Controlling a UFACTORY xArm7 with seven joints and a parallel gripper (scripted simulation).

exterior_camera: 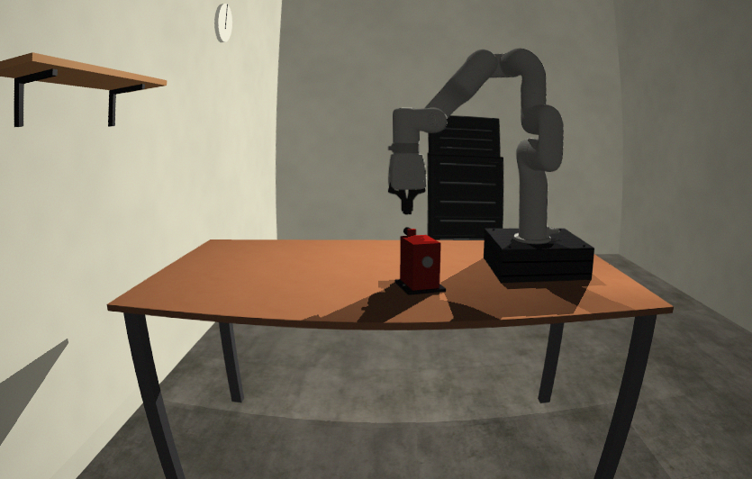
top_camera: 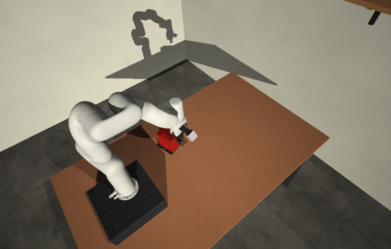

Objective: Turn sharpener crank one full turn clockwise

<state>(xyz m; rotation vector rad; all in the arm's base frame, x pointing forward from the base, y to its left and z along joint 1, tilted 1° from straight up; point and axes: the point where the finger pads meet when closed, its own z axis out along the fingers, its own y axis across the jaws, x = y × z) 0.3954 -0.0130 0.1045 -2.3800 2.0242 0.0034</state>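
The red pencil sharpener (exterior_camera: pixel 421 262) stands on its black base plate near the middle of the brown table; it also shows in the top view (top_camera: pixel 166 139). The crank's knob (exterior_camera: pixel 405 230) sits at the top of its circle, just above the sharpener's back top edge. My gripper (exterior_camera: pixel 406 208) points straight down and hangs clear above the knob with a visible gap. Its fingers are shut together with nothing between them. In the top view my wrist (top_camera: pixel 179 123) covers the fingers and the knob.
The arm's black base block (exterior_camera: pixel 539 254) stands on the table to the right of the sharpener. A black cabinet (exterior_camera: pixel 465 178) stands behind the table. A wall shelf (exterior_camera: pixel 72 74) hangs high at the left.
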